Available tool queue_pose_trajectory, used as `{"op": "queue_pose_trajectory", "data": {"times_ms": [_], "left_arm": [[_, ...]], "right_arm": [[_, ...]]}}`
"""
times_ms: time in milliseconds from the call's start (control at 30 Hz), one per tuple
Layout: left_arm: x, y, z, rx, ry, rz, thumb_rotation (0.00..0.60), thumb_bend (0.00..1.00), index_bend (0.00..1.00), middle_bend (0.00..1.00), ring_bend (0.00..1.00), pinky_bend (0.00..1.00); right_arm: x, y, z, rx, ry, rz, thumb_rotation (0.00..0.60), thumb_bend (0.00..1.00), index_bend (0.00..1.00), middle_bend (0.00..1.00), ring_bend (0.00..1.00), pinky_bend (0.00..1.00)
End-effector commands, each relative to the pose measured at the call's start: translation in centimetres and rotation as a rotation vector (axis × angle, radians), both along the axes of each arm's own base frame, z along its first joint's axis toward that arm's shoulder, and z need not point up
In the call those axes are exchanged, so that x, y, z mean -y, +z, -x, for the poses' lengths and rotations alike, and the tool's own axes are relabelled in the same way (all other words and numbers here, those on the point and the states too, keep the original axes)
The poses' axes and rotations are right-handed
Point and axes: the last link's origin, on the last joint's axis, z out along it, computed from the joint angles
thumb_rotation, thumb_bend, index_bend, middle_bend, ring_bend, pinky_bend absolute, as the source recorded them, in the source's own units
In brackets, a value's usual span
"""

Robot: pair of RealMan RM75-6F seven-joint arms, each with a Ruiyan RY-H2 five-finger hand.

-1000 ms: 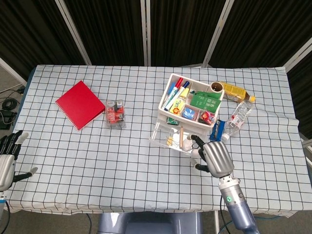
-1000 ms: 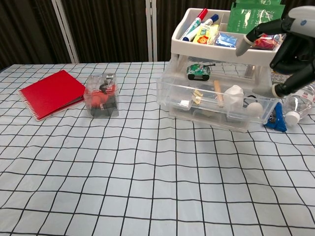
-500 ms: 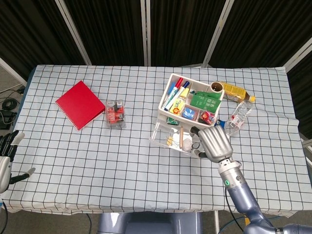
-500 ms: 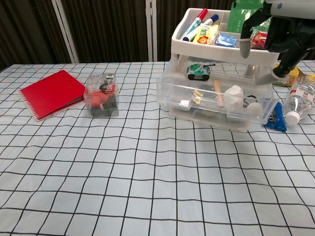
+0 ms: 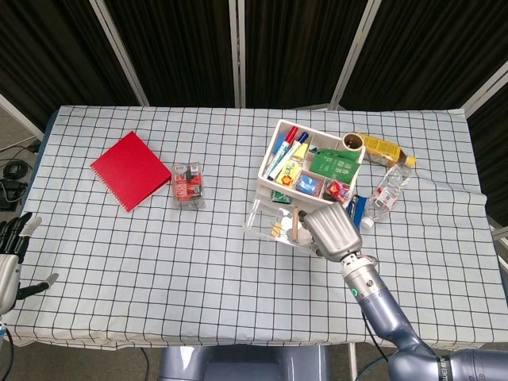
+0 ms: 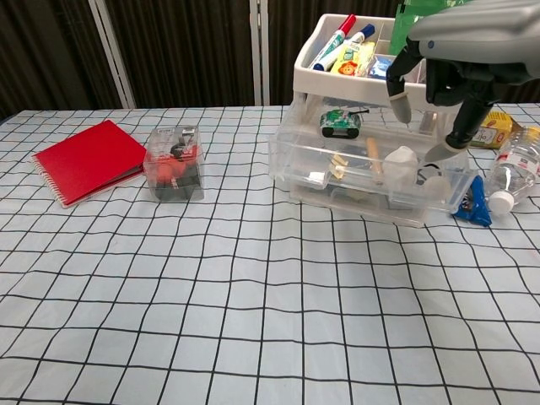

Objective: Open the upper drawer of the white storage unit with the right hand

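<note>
White storage unit [image 6: 380,80] has a drawer [image 6: 371,181] pulled out; right hand [image 6: 451,63] hovers above it, fingers spread, holding nothing. Left hand [image 5: 9,258] lies open, far from the unit.

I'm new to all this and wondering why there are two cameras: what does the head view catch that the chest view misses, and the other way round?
Only the head view shows the left hand at the table's edge and the tray's far compartments. Only the chest view shows the right hand's fingers pointing down. Both show the right hand, the storage unit, the red notebook and the bottle.
</note>
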Motion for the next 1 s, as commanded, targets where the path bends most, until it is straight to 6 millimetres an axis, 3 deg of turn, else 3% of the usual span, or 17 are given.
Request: {"op": "queue_pose_trajectory", "data": {"times_ms": [33,400,1000], "left_arm": [[0.0,0.0,0.0,0.0,0.002,-0.001,0.6,0.07,0.0,0.0,0.0,0.0],[-0.1,0.0,0.1,-0.003,0.006,0.001,0.6,0.07,0.0,0.0,0.0,0.0],[-0.2,-0.1,0.2,0.003,0.01,0.005,0.6,0.07,0.0,0.0,0.0,0.0]], "right_arm": [[0.3,-0.1,-0.1,-0.024,-0.005,0.001,0.6,0.01,0.53,1.0,1.0,0.73],[1.3,-0.4,0.3,-0.076,-0.052,-0.033,0.6,0.05,0.43,1.0,1.0,0.73],[1.8,-1.7,0.5,-0.091,-0.062,-0.071,0.6,0.07,0.4,1.0,1.0,0.73]]}}
